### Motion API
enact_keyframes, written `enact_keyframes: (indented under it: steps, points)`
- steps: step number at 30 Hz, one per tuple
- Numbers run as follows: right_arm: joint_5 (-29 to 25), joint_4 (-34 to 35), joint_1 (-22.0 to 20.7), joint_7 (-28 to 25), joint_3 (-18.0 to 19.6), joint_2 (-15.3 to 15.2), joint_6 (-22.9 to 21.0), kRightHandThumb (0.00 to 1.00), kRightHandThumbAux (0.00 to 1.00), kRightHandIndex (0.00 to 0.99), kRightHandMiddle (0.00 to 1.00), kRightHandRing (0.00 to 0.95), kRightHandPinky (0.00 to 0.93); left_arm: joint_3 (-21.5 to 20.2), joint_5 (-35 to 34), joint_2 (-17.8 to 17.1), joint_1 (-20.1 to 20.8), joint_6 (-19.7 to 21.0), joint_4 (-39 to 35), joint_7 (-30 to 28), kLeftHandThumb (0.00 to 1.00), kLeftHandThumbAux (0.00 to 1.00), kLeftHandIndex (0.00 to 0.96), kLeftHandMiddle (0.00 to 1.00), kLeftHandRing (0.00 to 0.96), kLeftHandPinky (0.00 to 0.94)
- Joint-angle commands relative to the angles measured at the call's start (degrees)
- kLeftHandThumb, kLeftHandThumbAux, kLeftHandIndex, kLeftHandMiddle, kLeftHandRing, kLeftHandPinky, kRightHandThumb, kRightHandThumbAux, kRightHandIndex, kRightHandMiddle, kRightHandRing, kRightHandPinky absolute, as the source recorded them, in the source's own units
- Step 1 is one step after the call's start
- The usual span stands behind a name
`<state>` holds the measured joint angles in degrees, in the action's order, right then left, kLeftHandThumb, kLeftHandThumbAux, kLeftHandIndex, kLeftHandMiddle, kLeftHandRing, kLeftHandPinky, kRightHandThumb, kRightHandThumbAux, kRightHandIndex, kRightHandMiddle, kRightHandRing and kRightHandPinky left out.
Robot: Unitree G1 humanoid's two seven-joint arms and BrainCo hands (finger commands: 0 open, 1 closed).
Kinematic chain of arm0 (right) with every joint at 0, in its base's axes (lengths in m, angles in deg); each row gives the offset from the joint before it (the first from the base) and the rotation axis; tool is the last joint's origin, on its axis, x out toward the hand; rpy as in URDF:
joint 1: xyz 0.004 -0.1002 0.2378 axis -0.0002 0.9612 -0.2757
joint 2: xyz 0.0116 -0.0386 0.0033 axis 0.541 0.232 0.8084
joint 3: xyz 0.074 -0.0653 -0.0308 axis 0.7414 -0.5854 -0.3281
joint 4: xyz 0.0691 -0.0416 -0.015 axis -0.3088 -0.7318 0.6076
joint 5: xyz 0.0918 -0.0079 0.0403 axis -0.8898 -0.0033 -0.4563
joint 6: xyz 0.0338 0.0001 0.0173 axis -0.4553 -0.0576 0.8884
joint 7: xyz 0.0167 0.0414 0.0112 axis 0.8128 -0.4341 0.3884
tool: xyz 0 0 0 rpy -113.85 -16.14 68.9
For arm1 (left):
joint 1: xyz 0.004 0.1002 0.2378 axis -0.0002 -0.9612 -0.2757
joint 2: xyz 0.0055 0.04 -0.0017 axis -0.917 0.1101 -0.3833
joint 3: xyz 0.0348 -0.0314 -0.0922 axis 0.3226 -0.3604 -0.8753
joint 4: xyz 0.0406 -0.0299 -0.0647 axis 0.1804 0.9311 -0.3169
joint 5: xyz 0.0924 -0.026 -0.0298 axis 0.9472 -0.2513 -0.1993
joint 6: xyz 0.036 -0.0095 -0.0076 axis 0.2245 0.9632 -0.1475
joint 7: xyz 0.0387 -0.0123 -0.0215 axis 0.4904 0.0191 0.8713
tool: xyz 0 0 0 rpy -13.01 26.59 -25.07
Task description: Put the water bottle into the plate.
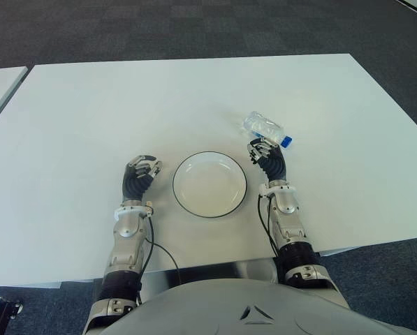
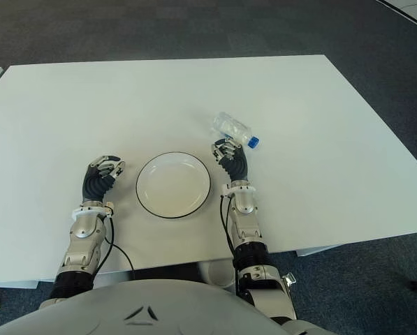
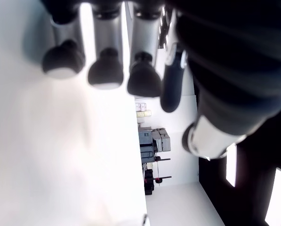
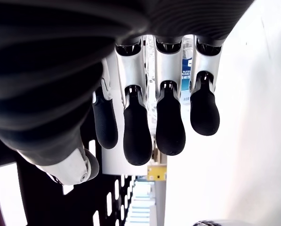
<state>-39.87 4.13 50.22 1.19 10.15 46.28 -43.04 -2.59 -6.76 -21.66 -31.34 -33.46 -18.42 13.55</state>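
A clear water bottle (image 1: 265,128) with a blue cap lies on its side on the white table (image 1: 124,98), to the right of and beyond the plate. The white plate (image 1: 209,185) with a dark rim sits near the front edge, between my two hands, and holds nothing. My right hand (image 1: 259,150) shows just in front of the bottle, its fingers (image 4: 171,127) relaxed and holding nothing; the bottle's label (image 4: 186,77) shows behind them. My left hand (image 1: 144,167) shows to the left of the plate, its fingers (image 3: 105,70) loose and holding nothing.
The table stretches wide and bare to the left, right and far side. Another white table's corner (image 1: 0,82) shows at the far left. Dark carpet (image 1: 194,28) lies beyond the table.
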Motion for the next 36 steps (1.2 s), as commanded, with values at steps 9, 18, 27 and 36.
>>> enact_keyframes:
  steps: [9,18,27,36]
  points:
    - [-0.07,0.21,0.35,0.77,-0.14,0.01,0.33,0.709,0.725,0.438,0.691,0.680,0.692,0.01,0.72,-1.11,0.06,1.66,1.20,-0.14,0.710,0.718,0.439,0.841,0.854,0.861]
    - [-0.09,0.49,-0.32,1.24,-0.12,0.32,-0.94,0.709,0.725,0.438,0.690,0.682,0.693,-0.25,-1.14,-1.64,1.10,2.44,1.09,-1.44,0.712,0.717,0.439,0.839,0.856,0.863]
    - [8.52,2.68,-1.72,5.18,-2.52,-3.41,0.46,0.704,0.727,0.430,0.644,0.638,0.621,0.04,-1.37,-2.13,2.25,2.73,0.48,-2.06,0.712,0.716,0.439,0.844,0.860,0.866]
    - [31.37,3.11,-10.18,15.90,-8.35,-13.95,-3.99,0.478,0.560,0.089,0.166,0.183,0.230,0.45,-0.67,-2.64,3.69,2.07,1.76,-1.96,0.711,0.716,0.440,0.849,0.861,0.863]
